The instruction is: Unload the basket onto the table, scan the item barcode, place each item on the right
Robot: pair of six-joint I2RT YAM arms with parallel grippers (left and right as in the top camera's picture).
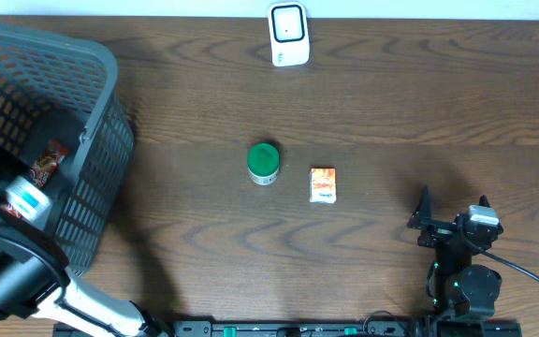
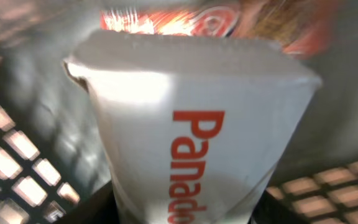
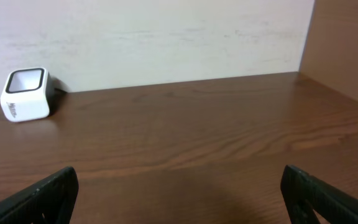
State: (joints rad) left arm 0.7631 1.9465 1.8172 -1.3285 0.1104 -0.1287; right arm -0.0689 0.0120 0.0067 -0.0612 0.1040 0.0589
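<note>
clamping the white panado box [image 2: 191,124] in the left gripper [image 1: 21,204], down inside the grey basket [image 1: 110,154] at the worktop's left edge. sitting with the right gripper [image 3: 179,186] spread wide near the bottom right corner, pointing toward the top edge, right of the white scanner [image 3: 25,93].

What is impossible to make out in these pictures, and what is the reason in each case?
White box, left wrist view: no barcode shows; the red lettering is cut off by the bottom edge.
Red packet in the basket, overhead: print too small; in the left wrist view it is blurred behind the box.
Orange packet, overhead: label too small to read.
Green-lidded jar, overhead: label too small to read.
</note>
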